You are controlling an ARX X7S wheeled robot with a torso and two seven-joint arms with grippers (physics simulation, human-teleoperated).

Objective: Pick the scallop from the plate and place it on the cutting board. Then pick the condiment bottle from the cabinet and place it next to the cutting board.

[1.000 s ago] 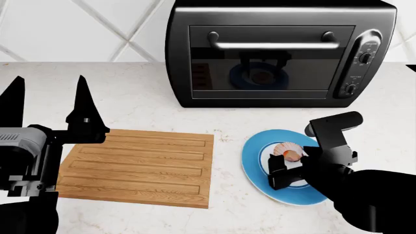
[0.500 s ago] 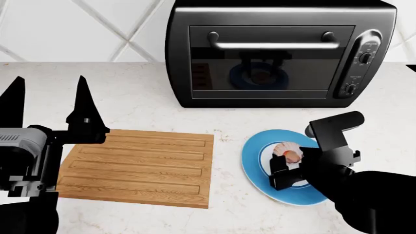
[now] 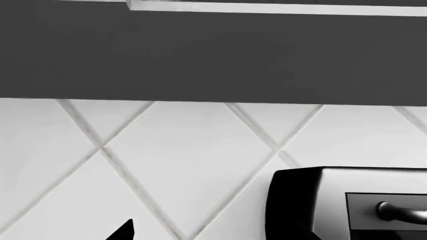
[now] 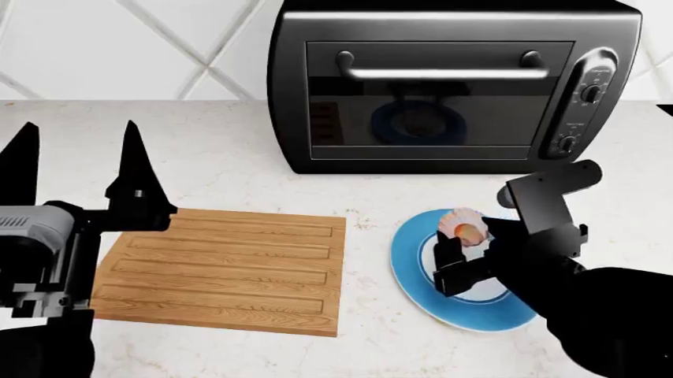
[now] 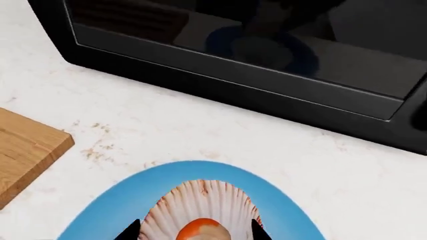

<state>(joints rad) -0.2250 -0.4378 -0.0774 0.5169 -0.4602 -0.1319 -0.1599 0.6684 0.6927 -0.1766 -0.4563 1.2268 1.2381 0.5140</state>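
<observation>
The scallop (image 4: 462, 227), a ribbed pale shell with an orange centre, sits between the fingers of my right gripper (image 4: 465, 236), which is shut on it. It hangs over the far part of the blue-rimmed plate (image 4: 405, 264). In the right wrist view the scallop (image 5: 200, 210) fills the gap between the two black fingertips (image 5: 130, 232), with the plate (image 5: 120, 205) beneath. The wooden cutting board (image 4: 221, 268) lies to the plate's left. My left gripper (image 4: 80, 132) stands open and empty above the board's left end. The condiment bottle is out of view.
A black toaster oven (image 4: 452, 87) stands on the counter behind the plate, its glass door reflecting the plate. White diagonal wall tiles (image 3: 187, 165) run behind it, under a dark grey panel (image 3: 213, 50). The marble counter (image 4: 232, 169) stretches between oven and board.
My right gripper has closed on the scallop and lifted it a little, toward the plate's far edge. The left arm has not moved.
</observation>
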